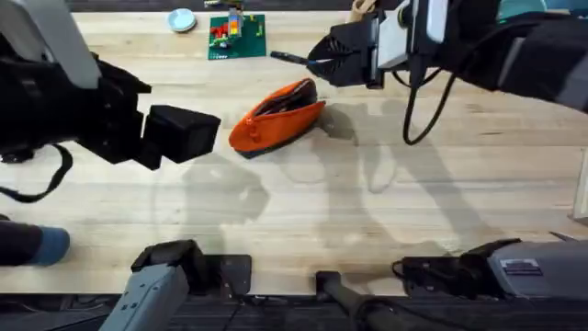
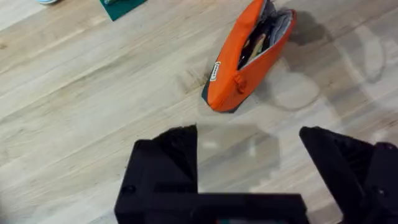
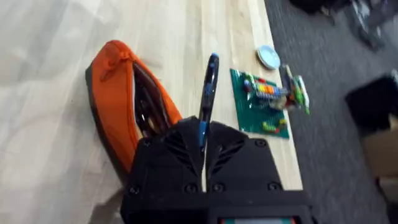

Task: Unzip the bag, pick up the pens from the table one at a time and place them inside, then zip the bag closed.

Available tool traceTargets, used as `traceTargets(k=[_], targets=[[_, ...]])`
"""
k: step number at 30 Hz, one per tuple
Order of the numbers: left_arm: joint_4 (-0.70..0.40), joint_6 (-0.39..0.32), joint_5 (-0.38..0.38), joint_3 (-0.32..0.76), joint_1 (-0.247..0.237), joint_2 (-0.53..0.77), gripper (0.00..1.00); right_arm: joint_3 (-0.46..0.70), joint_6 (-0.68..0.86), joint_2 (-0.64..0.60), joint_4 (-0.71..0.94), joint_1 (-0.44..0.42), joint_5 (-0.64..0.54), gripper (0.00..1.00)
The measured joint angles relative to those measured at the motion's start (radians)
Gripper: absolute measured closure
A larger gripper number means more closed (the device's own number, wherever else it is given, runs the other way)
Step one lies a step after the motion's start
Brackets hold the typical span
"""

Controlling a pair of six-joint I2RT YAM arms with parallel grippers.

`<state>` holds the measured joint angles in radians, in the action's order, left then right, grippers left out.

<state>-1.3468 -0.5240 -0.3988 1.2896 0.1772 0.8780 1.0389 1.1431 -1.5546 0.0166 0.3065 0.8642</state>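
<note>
Your table [image 1: 386, 211] is the broad pale plank surface under everything, and your two arms hang above it – the left one coming in large and dark from the left side of the overhead view, the right one reaching in from the upper right. Your left gripper [image 2: 249, 165] hovers above bare wood with its black fingers [image 2: 168, 162] spread wide apart and nothing between them; the bag lies ahead of it, well apart. The bag [image 1: 276, 118] is an orange pouch with a dark lower edge, lying near the middle of the table toward the far side, its zipper mouth gaping open so you can see a dark interior. Your right gripper [image 3: 204, 140] is raised just beside the bag's open mouth, fingers pinched together on a slim dark pen [image 3: 208, 93] – the pen sticks out past the fingertips. Beyond the bag, near the far edge, sit a green baseplate [image 1: 237, 36] carrying small coloured bricks and a little round white lid [image 1: 182, 19]
</note>
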Motion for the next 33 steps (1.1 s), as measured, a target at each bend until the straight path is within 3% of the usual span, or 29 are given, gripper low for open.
traceTargets(k=[14,33], targets=[[0.000,0.000,0.000,0.000,0.000,0.000,0.007,0.000,0.125,-0.070,-0.057,0.000,0.231,0.969],[0.000,0.000,0.000,0.000,0.000,0.000,0.006,0.000,0.148,-0.208,-0.058,0.026,0.221,0.969]])
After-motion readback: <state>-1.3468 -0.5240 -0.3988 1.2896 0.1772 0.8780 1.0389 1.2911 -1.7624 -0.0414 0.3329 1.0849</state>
